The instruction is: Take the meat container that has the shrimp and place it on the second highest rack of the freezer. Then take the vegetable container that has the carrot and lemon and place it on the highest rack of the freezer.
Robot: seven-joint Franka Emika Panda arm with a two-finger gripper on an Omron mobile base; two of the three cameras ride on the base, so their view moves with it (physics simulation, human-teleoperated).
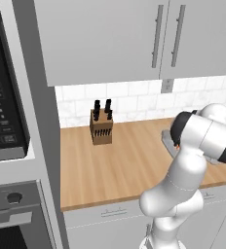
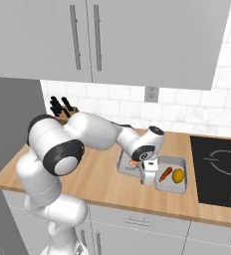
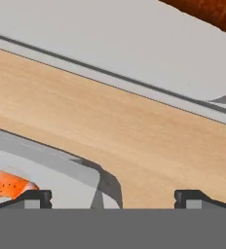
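I have the arm bent forward over the wooden counter [image 2: 102, 184], wrist tipped down, with the gripper [image 2: 146, 175] low at the near corner of the meat container [image 2: 123, 164]. Its fingers [image 3: 34, 198] stand wide apart, gripping nothing; the shrimp [image 3: 5, 185] sits beside one tip. From the right I see the vegetable container [image 2: 171, 180] just beside the meat tub, carrot [image 2: 165, 174] beside lemon [image 2: 177, 175]. From the left, the elbow blocks both, though the knife block [image 1: 101, 126] shows clearly.

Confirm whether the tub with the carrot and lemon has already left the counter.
No: in the right base view the tub with the carrot and lemon sits on the wooden counter, beside the stovetop.
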